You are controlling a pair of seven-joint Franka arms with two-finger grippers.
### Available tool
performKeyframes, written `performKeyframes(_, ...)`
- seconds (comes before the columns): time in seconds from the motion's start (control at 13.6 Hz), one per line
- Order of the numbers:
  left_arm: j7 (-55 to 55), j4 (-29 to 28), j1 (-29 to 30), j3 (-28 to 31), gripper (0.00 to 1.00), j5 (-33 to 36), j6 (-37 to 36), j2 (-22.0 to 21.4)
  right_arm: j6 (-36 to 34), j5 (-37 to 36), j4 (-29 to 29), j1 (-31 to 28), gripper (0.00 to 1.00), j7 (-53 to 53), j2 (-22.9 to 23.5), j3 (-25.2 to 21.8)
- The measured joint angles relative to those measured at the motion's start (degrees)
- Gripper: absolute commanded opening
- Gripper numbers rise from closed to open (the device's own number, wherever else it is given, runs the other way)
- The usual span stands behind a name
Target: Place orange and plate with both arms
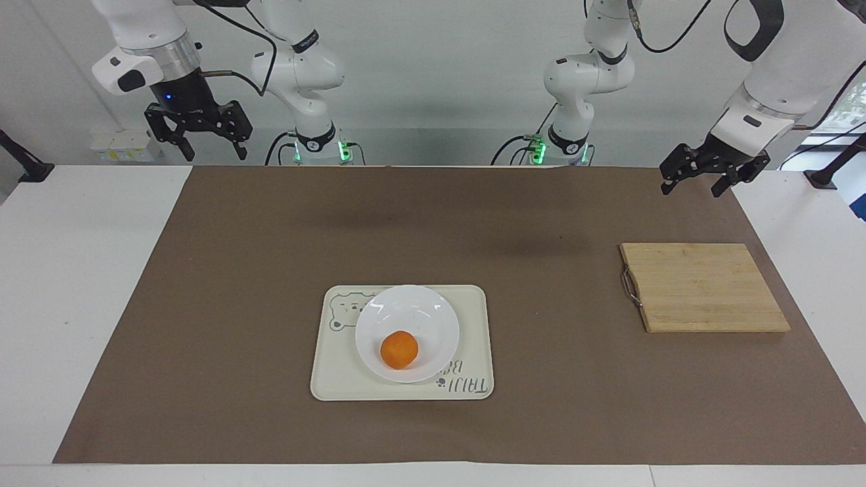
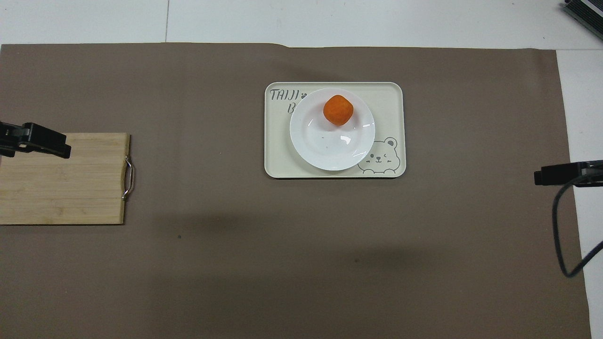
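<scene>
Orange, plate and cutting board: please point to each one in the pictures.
orange [image 1: 399, 350], facing view, the middle of the fruit.
plate [image 1: 406, 308], facing view, the bare white inside nearer the robots.
cutting board [image 2: 61, 188], overhead view, the middle of the wooden top.

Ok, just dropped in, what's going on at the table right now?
Nothing is being held. The orange sits in the white plate, and the plate rests on the cream tray mid-table. The right pincer is up in the air, open and empty, at its own end. The left pincer hangs open near the cutting board, also empty.
</scene>
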Motion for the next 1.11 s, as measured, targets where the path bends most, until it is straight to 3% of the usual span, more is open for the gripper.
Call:
performKeyframes(0.29,0.0,0.0,0.0,0.0,1.00,0.0,0.0,0.0,-2.2,0.0,6.7,-0.4,1.00,1.2,5.8,-0.6)
performKeyframes(1.11,0.0,0.0,0.0,0.0,1.00,0.0,0.0,0.0,-3.2,-1.2,8.4,0.0,1.00,0.2,5.9,-0.3)
